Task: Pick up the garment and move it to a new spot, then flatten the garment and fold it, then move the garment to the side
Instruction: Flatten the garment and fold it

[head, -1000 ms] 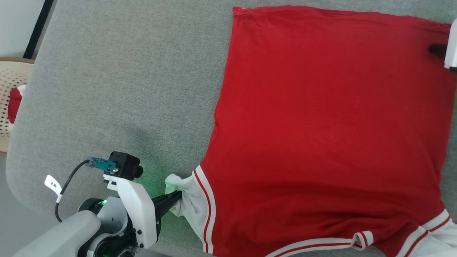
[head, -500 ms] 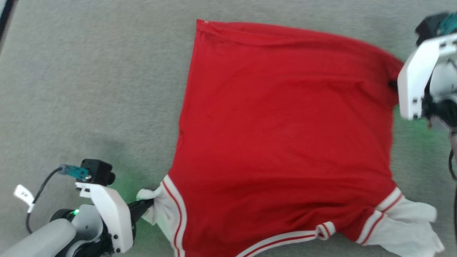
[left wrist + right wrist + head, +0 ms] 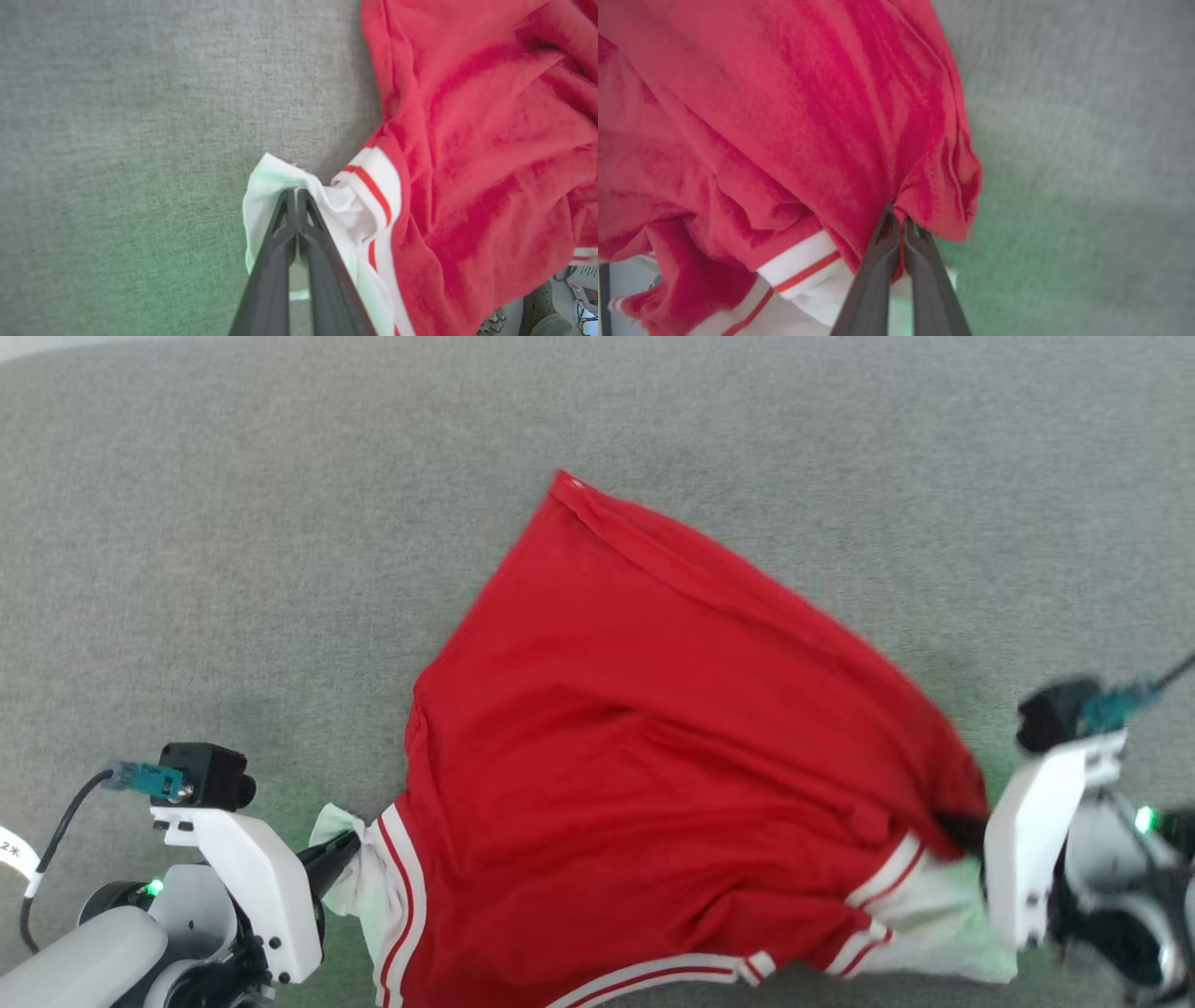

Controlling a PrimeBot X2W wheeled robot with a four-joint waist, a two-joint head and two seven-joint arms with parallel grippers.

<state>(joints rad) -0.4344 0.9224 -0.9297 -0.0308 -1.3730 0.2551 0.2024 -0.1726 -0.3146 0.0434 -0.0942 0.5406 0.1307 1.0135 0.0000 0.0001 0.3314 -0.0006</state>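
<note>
Garment (image 3: 653, 784) stretches between left gripper (image 3: 347, 846) and right gripper (image 3: 954, 827), both pinching it.

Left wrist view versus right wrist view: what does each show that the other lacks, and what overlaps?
Left wrist view: the left hand pinches the bunched white sleeve beside its red-striped trim. Right wrist view: the right hand pinches a gathered red edge. Shared: the red jersey-style cloth shirt, rumpled, on the grey woven fabric surface.
</note>
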